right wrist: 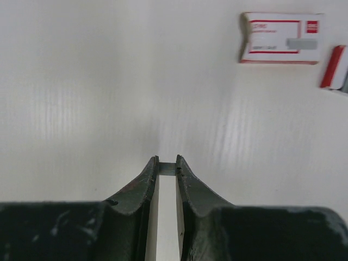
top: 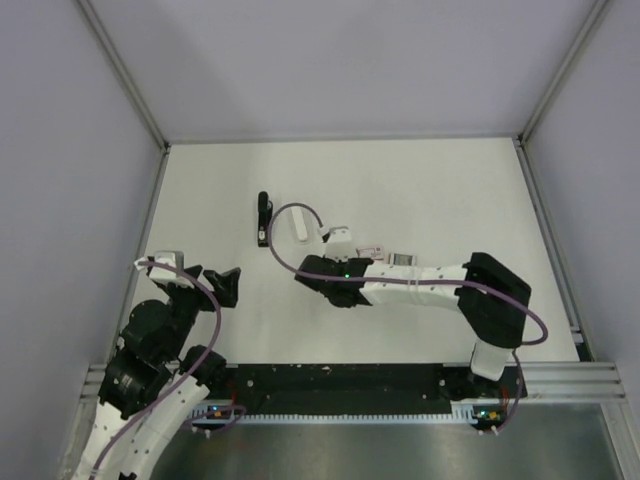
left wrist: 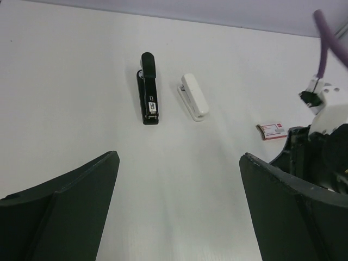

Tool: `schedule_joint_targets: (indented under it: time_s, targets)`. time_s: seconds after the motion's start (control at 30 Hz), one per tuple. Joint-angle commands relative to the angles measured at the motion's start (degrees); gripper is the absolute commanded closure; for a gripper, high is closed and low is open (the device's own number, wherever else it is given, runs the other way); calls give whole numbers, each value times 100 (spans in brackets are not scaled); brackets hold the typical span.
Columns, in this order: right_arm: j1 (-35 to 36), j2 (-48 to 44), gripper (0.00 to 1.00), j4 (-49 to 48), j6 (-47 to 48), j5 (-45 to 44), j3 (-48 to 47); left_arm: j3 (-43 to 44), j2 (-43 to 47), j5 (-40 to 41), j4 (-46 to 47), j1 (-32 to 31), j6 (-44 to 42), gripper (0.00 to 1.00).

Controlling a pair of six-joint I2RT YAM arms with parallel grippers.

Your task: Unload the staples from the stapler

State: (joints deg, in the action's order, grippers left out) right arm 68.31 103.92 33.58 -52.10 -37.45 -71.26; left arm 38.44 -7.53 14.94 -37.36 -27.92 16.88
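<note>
Pinching staples (right wrist: 167, 169), right tool (right wrist: 167, 163) over open table (top: 420, 180); left tool (left wrist: 179, 156) spread near left edge, stapler (left wrist: 148, 89) apart.

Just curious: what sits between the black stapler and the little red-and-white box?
A small white stapler, nearer the black one than the box; the left wrist view shows it plainly.

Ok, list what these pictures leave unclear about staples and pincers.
Left wrist view: the stapler hides in its own body whether staples are inside.
Right wrist view: the grey strip at the tips of the right pincer is too small to call staples.
Top view: the right pincer hides under its own wrist.
Right wrist view: a red-edged item is cut off by the right edge.
</note>
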Motion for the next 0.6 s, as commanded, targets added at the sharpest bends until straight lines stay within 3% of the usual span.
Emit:
schedule_joint_targets:
  time_s: [0.0,0.3,0.57]
  targets:
    - [-502,-907,89,-317,208,-219,604,15,-196,123,159,-20,69,1]
    - [-1689,-1892,89,-923,911,106,1598,24,-380,150,168,-3,78,1]
    - [-2410,-1946,88,-1301,1447,475,1897,32,-530,220,142,-11,78,1]
